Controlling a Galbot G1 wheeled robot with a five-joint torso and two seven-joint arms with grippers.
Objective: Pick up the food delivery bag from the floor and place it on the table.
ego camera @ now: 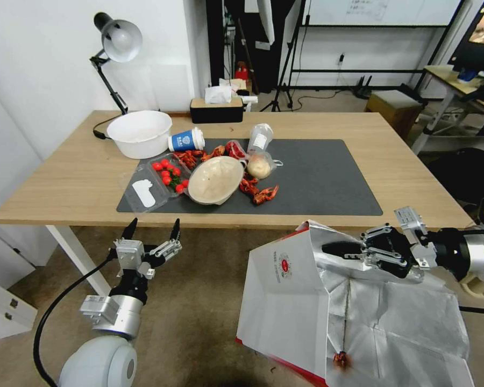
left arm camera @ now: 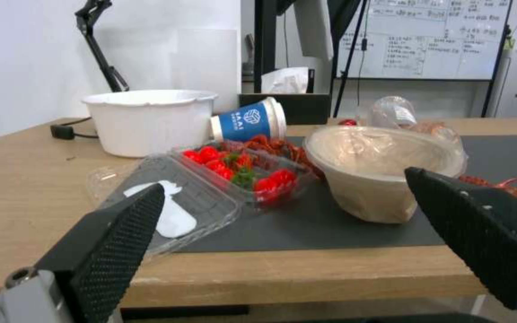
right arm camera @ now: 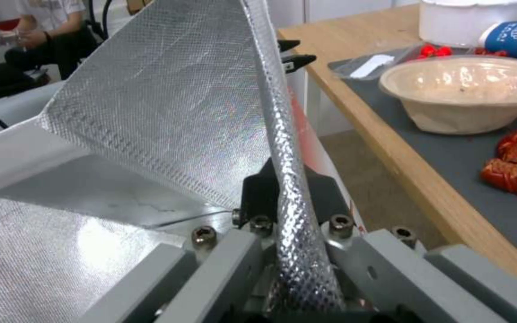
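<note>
The food delivery bag (ego camera: pixel 285 290) is white with a small red round logo, red edging and silver foil lining. It hangs tilted and open, just in front of the table's front edge and above the floor (ego camera: pixel 199 301). My right gripper (ego camera: pixel 341 250) is shut on the bag's foil rim; the right wrist view shows the foil (right arm camera: pixel 163 112) pinched in that gripper (right arm camera: pixel 288 188). My left gripper (ego camera: pixel 151 228) is open and holds nothing. It sits just below the front edge of the table (ego camera: pixel 64 177) at the left, its fingers (left arm camera: pixel 121 233) pointing at the tabletop. A crayfish (ego camera: pixel 340 359) lies inside the bag.
On the dark mat (ego camera: pixel 328 177) are a paper bowl (ego camera: pixel 216 180), a tomato tray (ego camera: pixel 166 174), loose crayfish (ego camera: pixel 258 192), a bagged bun (ego camera: pixel 260 165) and a tipped blue cup (ego camera: pixel 187 140). A white tub (ego camera: pixel 140 133), lamp (ego camera: pixel 115 43) and tissue box (ego camera: pixel 216 107) stand behind.
</note>
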